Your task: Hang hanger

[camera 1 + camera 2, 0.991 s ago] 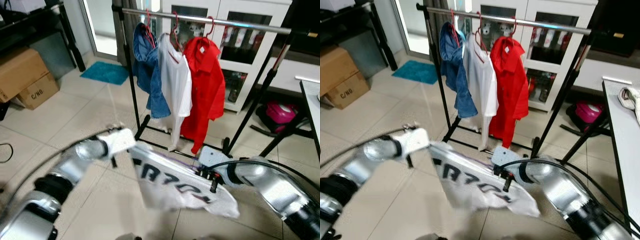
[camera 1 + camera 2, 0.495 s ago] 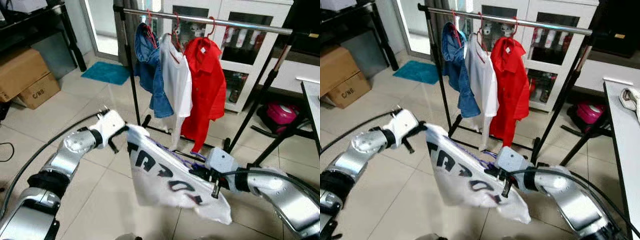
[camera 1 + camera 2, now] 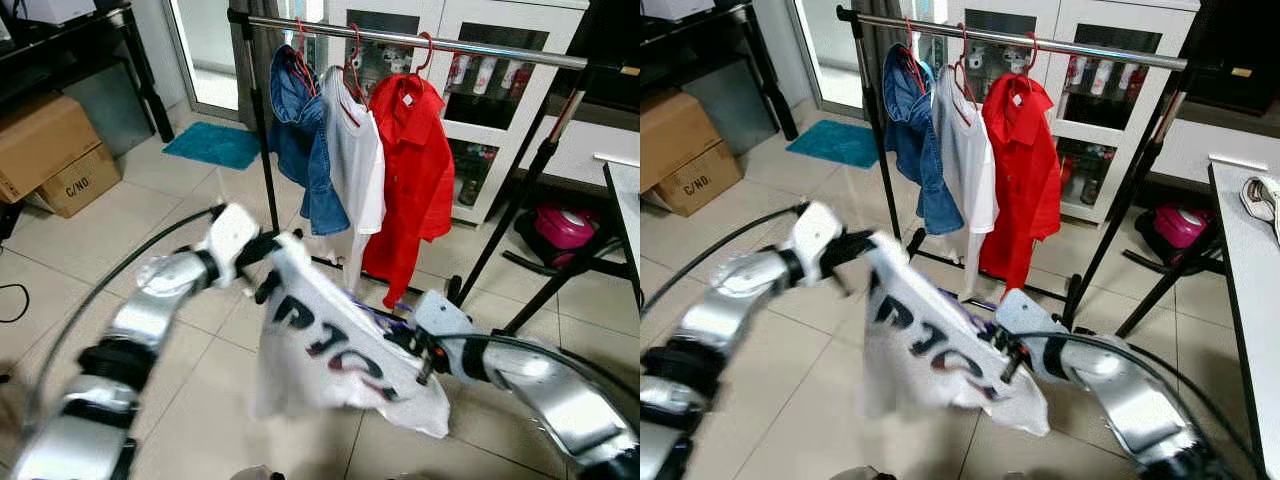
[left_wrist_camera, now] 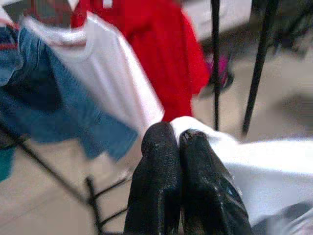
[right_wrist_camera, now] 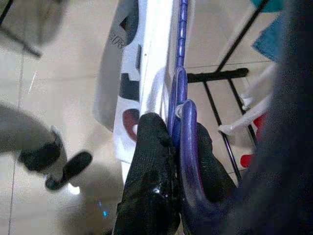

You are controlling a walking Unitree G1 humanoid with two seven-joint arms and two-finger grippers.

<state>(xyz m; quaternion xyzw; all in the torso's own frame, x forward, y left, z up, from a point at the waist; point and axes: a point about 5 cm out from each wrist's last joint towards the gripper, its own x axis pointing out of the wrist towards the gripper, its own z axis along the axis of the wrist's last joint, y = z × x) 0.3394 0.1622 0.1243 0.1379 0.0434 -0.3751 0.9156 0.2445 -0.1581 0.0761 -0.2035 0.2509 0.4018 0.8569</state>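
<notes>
Shirt hangs between left tool and right tool.

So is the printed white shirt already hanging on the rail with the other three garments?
No, the printed white shirt is held low between the left gripper and right gripper, below the rail.

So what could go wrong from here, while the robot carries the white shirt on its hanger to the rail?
1. The left gripper pinches only a shirt edge; the cloth may slip free.
2. The shirt hangs low between the arms and could drag on the floor.
3. The right gripper clamps the purple hanger at its hook, so the hook may be hard to get over the rail, and the red shirt hangs close by.
</notes>
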